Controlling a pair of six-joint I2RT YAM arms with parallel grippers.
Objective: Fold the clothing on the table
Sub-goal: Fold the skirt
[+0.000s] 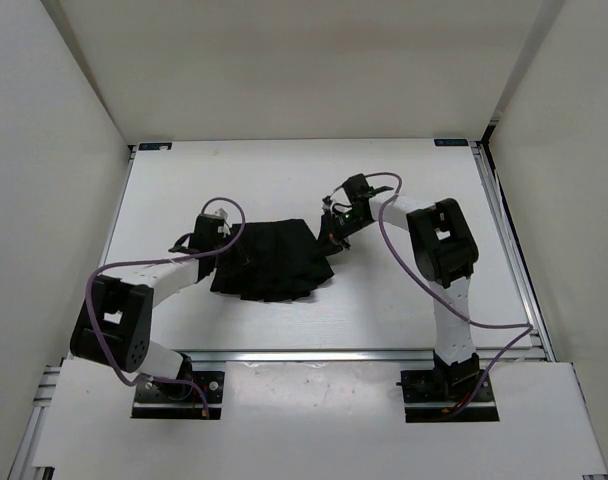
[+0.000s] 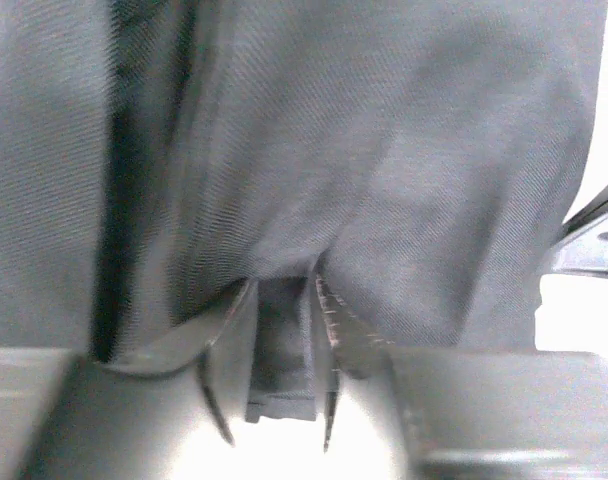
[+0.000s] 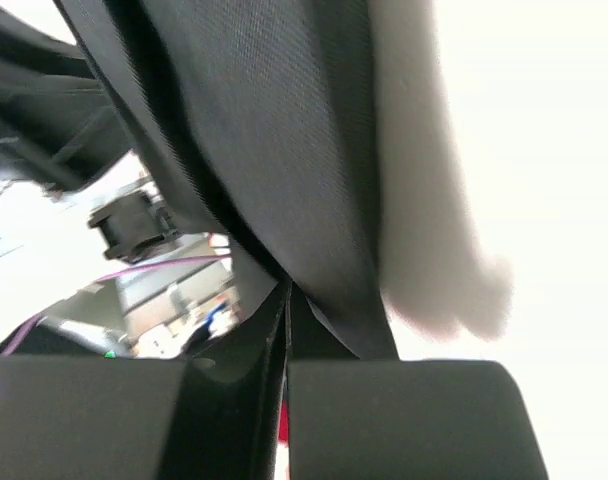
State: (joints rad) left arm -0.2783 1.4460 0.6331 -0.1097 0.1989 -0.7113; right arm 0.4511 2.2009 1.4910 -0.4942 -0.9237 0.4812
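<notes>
Because the clothing [image 1: 274, 262] is soft, light and finely pleated, it will sag and slide rather than hold a crease by itself; it lies bunched in a dark fan near the middle of the desk [image 1: 284, 180], between the two arms. At its right edge the right claw [image 1: 332, 238] is clenched on a fold, the cloth pinched flat between its fingers [image 3: 384, 420]; at the left edge the left claw [image 1: 220, 250] stands released, its fingertips [image 2: 344, 335] parted with fabric draped against them but, as far as I can judge, not pinched. The best hold is a hem or corner, through all layers; a thin pinch may slip off the pleats, and lifting one side alone would likely drag the heap.
</notes>
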